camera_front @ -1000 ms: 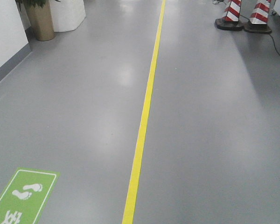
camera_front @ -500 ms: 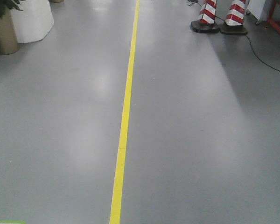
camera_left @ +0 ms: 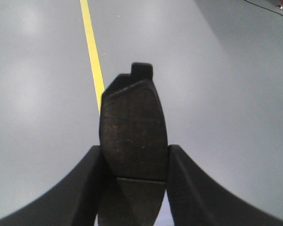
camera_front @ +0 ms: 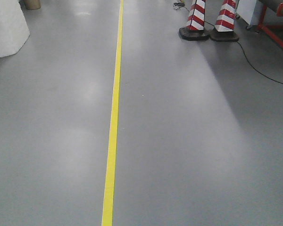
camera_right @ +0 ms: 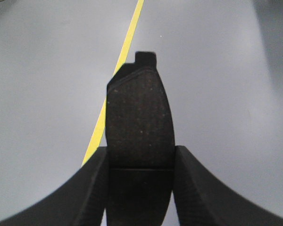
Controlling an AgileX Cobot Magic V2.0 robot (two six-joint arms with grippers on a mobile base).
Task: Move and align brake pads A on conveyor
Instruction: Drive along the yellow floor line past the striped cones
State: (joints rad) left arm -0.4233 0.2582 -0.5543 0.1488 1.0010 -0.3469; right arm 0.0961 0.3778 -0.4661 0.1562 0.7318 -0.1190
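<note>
Left claw [camera_left: 134, 162] and right claw [camera_right: 140, 165] are each shut and empty near the yellow floor line [camera_front: 114, 108], seemingly needing the unseen conveyor next.

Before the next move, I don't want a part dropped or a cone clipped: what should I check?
1. Grip of left tool: ok, shut and empty.
2. Grip of right tool: ok, shut and empty likewise.
3. Floor along the yellow line: ok, bare.
4. Striped cones and cable: ok, off to the line's right.
5. Conveyor in sight: cannot tell; only a red frame shows far right.
</note>
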